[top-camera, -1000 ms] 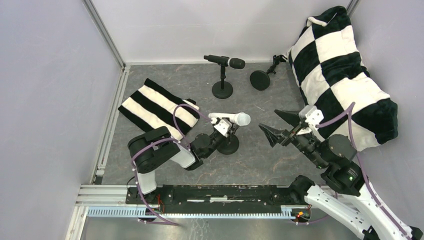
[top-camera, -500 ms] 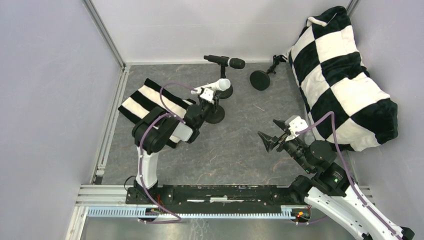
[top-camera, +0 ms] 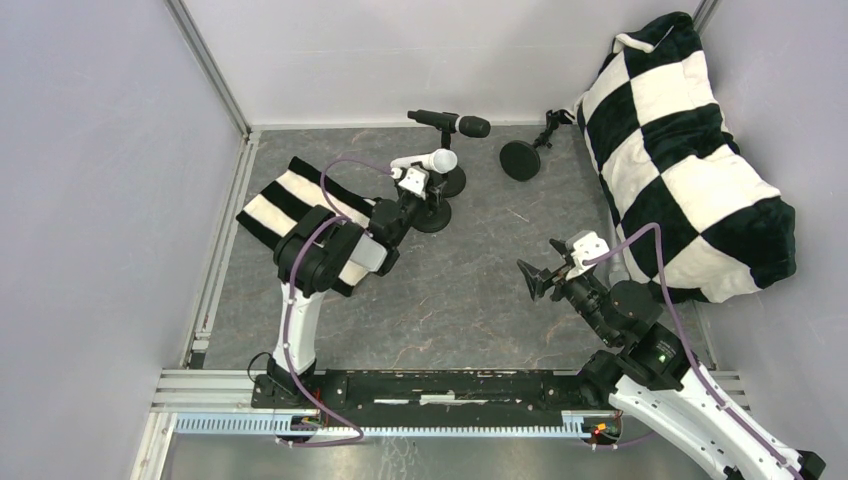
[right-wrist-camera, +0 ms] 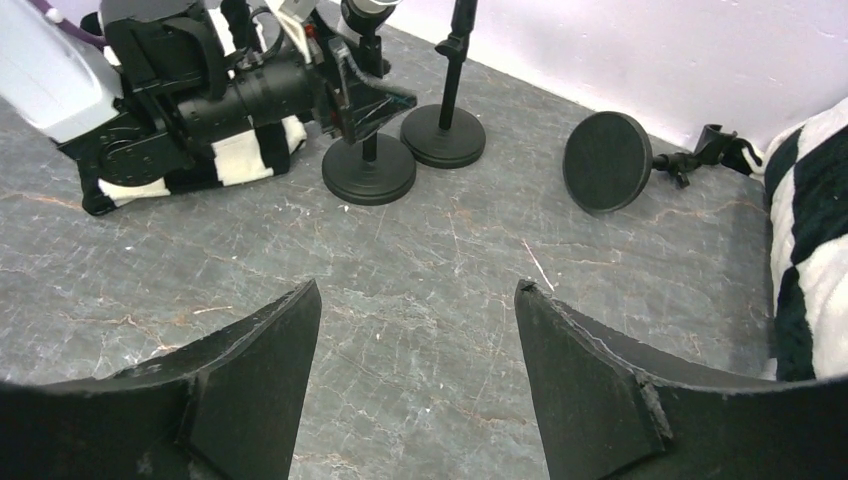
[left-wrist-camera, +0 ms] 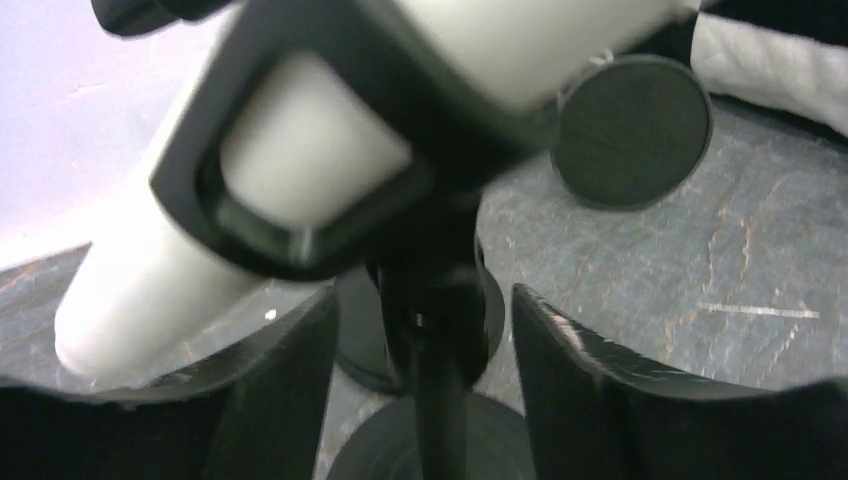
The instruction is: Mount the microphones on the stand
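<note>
A white microphone (top-camera: 432, 160) sits clipped in a black stand (top-camera: 432, 216), and up close it fills the left wrist view as the white microphone (left-wrist-camera: 300, 170). My left gripper (top-camera: 420, 196) is open, and in its own view the left gripper (left-wrist-camera: 425, 300) has its jaws on either side of the stand post (left-wrist-camera: 440, 380) with a gap on each side. A black microphone (top-camera: 452, 123) is clipped in a second stand (right-wrist-camera: 443, 135) just behind. A third stand (top-camera: 520, 160) lies tipped over, its clip (right-wrist-camera: 722, 148) holding nothing. My right gripper (top-camera: 538, 260) hangs open over bare floor, seen as the right gripper (right-wrist-camera: 415, 290).
A black-and-white striped cloth (top-camera: 285, 210) lies at the left under my left arm. A large checkered pillow (top-camera: 690, 150) fills the right side. Grey walls enclose the table on three sides.
My left arm carried the stand with the white microphone from mid-table to the back, beside the black microphone's stand, then opened its jaws. My right arm drew back toward the near side.
</note>
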{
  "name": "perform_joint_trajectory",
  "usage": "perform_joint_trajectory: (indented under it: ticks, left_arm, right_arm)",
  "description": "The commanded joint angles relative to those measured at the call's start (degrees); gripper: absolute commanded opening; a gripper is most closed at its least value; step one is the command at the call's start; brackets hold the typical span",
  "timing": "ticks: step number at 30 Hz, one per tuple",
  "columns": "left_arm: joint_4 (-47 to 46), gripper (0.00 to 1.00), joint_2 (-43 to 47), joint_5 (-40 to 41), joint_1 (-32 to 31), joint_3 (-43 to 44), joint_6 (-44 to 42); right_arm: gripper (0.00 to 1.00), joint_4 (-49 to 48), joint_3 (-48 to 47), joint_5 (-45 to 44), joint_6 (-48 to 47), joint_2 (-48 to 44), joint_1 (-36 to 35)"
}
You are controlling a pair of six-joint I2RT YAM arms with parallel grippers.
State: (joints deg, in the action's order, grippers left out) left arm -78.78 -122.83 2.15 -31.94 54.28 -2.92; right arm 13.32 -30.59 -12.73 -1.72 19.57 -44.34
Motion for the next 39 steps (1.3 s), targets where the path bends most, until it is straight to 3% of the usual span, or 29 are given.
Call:
perform_joint_trajectory:
  ticks: [1, 3, 13, 20, 25, 31, 35, 39]
  left_arm:
    - [-4.01, 0.76, 4.84, -1.76, 0.28, -4.28, 0.16]
    - [-3.65, 0.98, 7.2, -1.89, 0.24, -6.54, 1.22]
    - [8.94, 1.0, 27.69, 1.05, -4.0, -18.72, 5.98]
    - [31.73, 1.0, 49.07, 11.36, -8.79, -24.12, 18.23]
    - [56.8, 1.0, 62.6, 14.28, -9.19, -23.7, 28.21]
    - [78.87, 1.0, 75.48, 13.04, -9.19, -20.5, 29.75]
    - [91.3, 1.0, 80.55, 14.08, -9.19, -17.1, 27.36]
    - [100.3, 1.0, 83.66, 13.48, -9.19, -14.21, 25.08]
  right_arm:
    - [0.78, -2.99, 0.45, -2.83, 1.31, 0.25, 0.15]
    - [0.78, -3.1, 0.08, -4.37, 1.63, 0.44, 0.19]
    - [0.78, 1.26, -4.9, -13.25, 6.41, 3.9, 0.17]
    - [0.78, 9.19, -13.85, -17.36, 8.8, 11.13, 0.15]
    - [0.78, 8.91, -19.51, -13.5, 12.36, 18.32, 0.2]
    - [0.78, 9.08, -25.48, -10.79, 13.26, 27.84, 1.66]
    - [0.79, 8.78, -27.47, -5.0, 13.01, 32.96, 7.91]
    - [0.79, 3.96, -25.85, 7.64, 14.83, 36.55, 20.03]
